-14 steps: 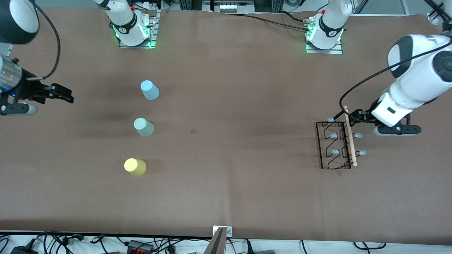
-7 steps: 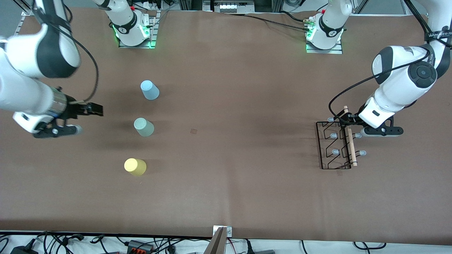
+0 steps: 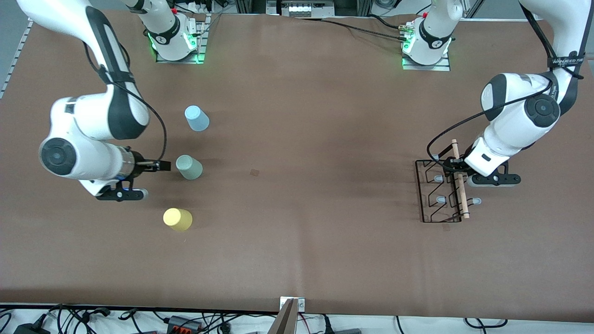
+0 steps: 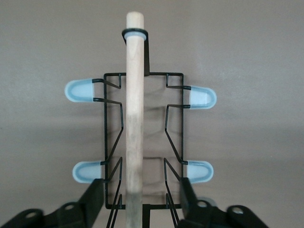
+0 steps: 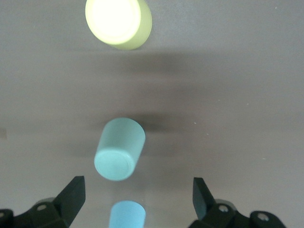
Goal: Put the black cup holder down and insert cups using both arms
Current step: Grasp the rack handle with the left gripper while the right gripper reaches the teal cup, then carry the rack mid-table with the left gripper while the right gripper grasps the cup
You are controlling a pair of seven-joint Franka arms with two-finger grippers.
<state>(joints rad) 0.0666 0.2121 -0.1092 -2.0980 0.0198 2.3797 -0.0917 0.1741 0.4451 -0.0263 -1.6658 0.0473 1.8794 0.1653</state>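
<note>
Your left gripper (image 4: 137,202) is down at the black cup holder (image 3: 441,192), which stands upright on the worktop (image 3: 301,222) toward the left arm's end. The jaws straddle the wooden rod handle (image 4: 134,118) at the end nearer the robots' bases, standing partly apart with daylight on both sides of the rod, so nothing is gripped yet. The risk here is an off-centre close: the rod sits nearer one finger, so that finger would likely meet it first and nudge the light wire frame sideways (or catch a wire instead of the wood). And because the grip is near one end of the rod, the holder may well tilt or swing when lifted.

Your right gripper (image 5: 137,197) is still well above the table near the mint green cup (image 3: 189,167), jaws wide and empty, with the cup just ahead of the gap but not between the fingers. The light blue cup (image 3: 196,118) stands farther from the front camera, the yellow cup (image 3: 177,219) nearer it; all three look to be upside down and well apart from the holder. Come in too low or off line and a fingertip could tip or slide the mint cup, since such a small tumbler would not resist much. The neighbouring cups seem clear enough of the approach, though the arm's elbow is bulky, so watch it.
</note>
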